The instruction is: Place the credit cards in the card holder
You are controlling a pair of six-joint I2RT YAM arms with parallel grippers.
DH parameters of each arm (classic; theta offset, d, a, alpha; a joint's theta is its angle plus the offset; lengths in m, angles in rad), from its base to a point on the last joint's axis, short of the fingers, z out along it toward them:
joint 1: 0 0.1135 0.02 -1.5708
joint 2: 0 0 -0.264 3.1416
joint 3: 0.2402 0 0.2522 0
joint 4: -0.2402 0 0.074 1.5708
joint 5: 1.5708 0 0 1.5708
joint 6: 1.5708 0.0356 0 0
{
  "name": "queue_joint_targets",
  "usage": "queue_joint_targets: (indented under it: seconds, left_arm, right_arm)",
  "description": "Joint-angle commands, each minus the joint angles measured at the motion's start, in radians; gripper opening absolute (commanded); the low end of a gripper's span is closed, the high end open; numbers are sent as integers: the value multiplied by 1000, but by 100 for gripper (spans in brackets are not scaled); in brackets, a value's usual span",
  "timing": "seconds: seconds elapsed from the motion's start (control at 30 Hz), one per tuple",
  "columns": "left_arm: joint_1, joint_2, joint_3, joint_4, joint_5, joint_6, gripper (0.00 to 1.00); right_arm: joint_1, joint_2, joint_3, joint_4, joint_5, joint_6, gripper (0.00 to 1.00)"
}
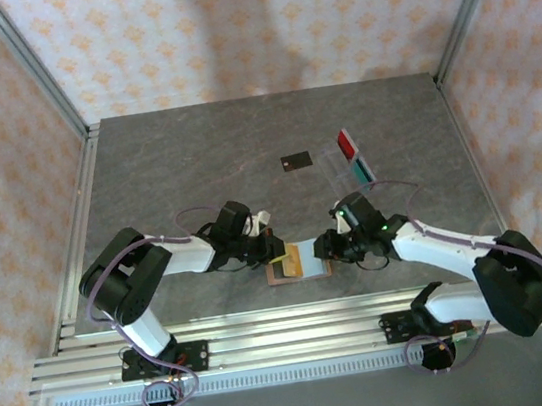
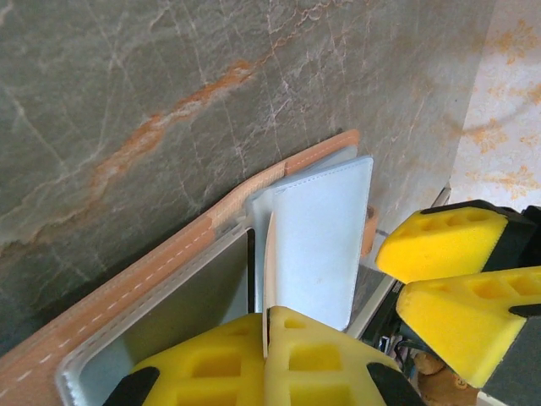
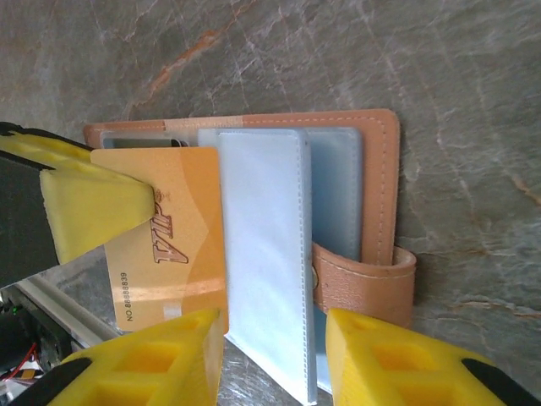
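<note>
left gripper (image 1: pixel 269 246): jaws closed flat, pinching a thin sheet that the left wrist view shows edge-on. right wrist view shows more: its finger (image 3: pixel 93 203) lies over the left edge of a gold VIP card (image 3: pixel 173 245) on the card holder (image 3: pixel 380 169).

holder lies open at the table's near side, just short of the rail (image 1: pixel 270 339), between the two grippers. tight there, arms close on both sides.

clear sleeve (image 3: pixel 262 254) lies across the holder's middle; tan strap (image 3: pixel 363 283) sticks out past its right edge.

right gripper (image 1: pixel 324 247): jaws part open, one on each side of the sleeve, gripping nothing.

top view has the credit cards, well apart from the holder, further back and to the right: black card (image 1: pixel 295 161) flat on its own, red card (image 1: pixel 345 142) and teal card (image 1: pixel 355 163) just beside each other. clear plastic piece between the black one and the other two, bare table (image 1: pixel 175 166) elsewhere round them, open room to the left.
</note>
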Motion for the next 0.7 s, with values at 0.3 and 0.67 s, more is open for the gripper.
queue_joint_targets:
  seconds: [0.3, 0.67]
  left_arm:
    - [-21, 31, 25, 21, -54, 12, 0]
    - [-24, 91, 9, 170, -32, -25, 0]
  right_arm:
    - [9, 38, 9, 79, -37, 10, 37]
    - [9, 39, 10, 82, -51, 11, 37]
